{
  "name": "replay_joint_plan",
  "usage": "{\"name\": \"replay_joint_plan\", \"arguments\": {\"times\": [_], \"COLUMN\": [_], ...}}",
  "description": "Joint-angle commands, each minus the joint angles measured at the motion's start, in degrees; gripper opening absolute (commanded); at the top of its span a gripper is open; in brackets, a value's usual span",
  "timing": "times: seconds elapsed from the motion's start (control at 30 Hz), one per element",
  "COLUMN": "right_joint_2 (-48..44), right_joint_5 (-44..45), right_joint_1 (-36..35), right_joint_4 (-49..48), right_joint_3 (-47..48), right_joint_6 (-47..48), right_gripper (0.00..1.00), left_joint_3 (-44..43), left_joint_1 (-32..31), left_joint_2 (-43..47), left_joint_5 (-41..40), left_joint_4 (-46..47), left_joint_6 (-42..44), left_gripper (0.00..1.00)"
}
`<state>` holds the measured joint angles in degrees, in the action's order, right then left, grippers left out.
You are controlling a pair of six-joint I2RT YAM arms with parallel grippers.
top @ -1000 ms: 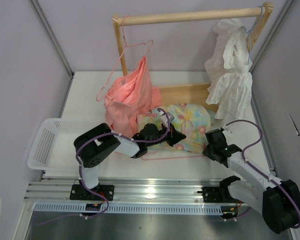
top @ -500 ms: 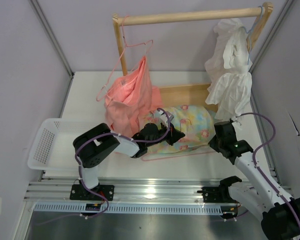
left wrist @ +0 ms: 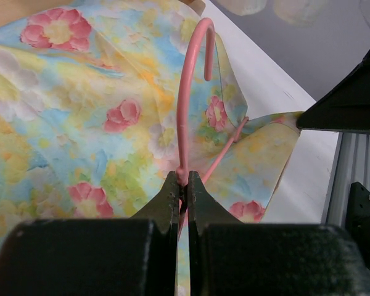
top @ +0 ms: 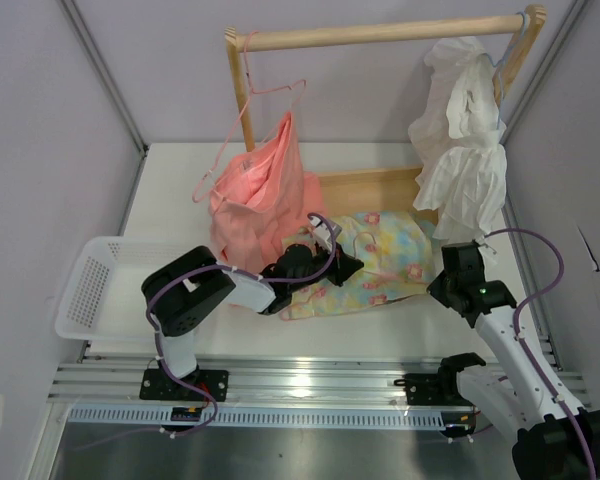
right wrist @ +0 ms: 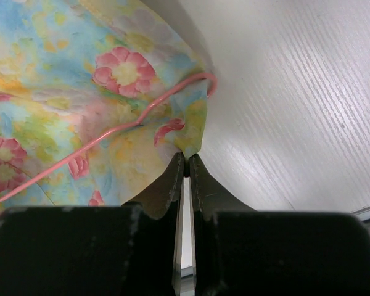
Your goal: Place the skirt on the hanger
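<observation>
My right arm (top: 510, 340) has swung out and away from me since a second ago, and it pulled the skirt (top: 390, 255) along. The skirt now covers the pink bar that lay bare on the surface (top: 170, 200) before.

The white surface holds everything. At the back stands a wooden rack (top: 380, 33). A salmon garment (top: 260, 200) hangs from its left end and a white ruffled garment (top: 465, 140) from its right end. A white basket (top: 95, 290) sits at the near left edge.

The skirt lies spread out in the middle of the surface, between my two arms, just in front of the rack's base. Its left side touches the salmon garment.

My left arm (top: 230, 285) reaches across to the skirt's left side. The hanger (left wrist: 186, 92) lies with the skirt, its thin hook curving up over the flowery cloth. One of its arms lies bare on the cloth in the right wrist view.

The left jaws are pressed together, pinching the hanger right at the bottom of its hook. The right jaws are pressed together too, pinching the edge of the skirt at its right corner.
</observation>
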<state>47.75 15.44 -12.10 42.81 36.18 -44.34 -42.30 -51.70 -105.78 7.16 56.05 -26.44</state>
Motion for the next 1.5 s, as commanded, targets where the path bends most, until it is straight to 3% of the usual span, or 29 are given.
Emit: {"name": "replay_joint_plan", "arguments": {"times": [0.0,0.27,0.53,0.7,0.83,0.9,0.93,1.07,1.47], "right_joint_2": [-0.46,-0.2,1.91,0.68,0.51,0.07,-0.11,-1.78,-3.97], "right_joint_5": [0.82,-4.09,-5.33,-5.69,-6.04,-6.48,-6.74,-4.29,-0.59], "right_joint_1": [1.72,9.97,10.25,10.34,10.08,9.99,9.47,6.57,0.5], "right_joint_4": [0.7,0.26,-1.14,-1.59,-1.59,-1.24,-1.15,-0.1,-0.09], "right_joint_3": [2.66,4.59,4.42,2.31,1.44,1.52,1.61,2.4,1.52], "right_joint_6": [0.83,3.55,3.73,3.73,3.38,2.68,2.42,1.62,-0.49], "right_gripper": [0.0,0.0,0.0,0.13,0.14,0.25,0.4,0.56,0.63], "left_joint_3": [1.61,-1.81,-3.22,-4.28,-6.47,-8.13,-8.75,-12.01,-13.59], "left_joint_1": [1.25,2.13,2.13,2.13,2.13,2.13,2.13,2.13,3.89], "left_joint_2": [1.19,0.92,-1.53,-1.8,-2.33,-2.68,-2.85,-3.82,-1.53], "left_joint_5": [-1.97,0.93,5.23,6.11,5.67,5.5,5.41,5.5,6.46], "left_joint_4": [-2.35,-4.63,-4.9,-5.69,-7.1,-6.92,-7.7,-9.38,-10.62], "left_joint_6": [4.64,8.77,9.12,10.09,10.88,10.7,10.79,12.02,13.7], "left_gripper": [0.0,0.0,0.0,0.0,0.0,0.0,0.0,0.0,0.0]}}
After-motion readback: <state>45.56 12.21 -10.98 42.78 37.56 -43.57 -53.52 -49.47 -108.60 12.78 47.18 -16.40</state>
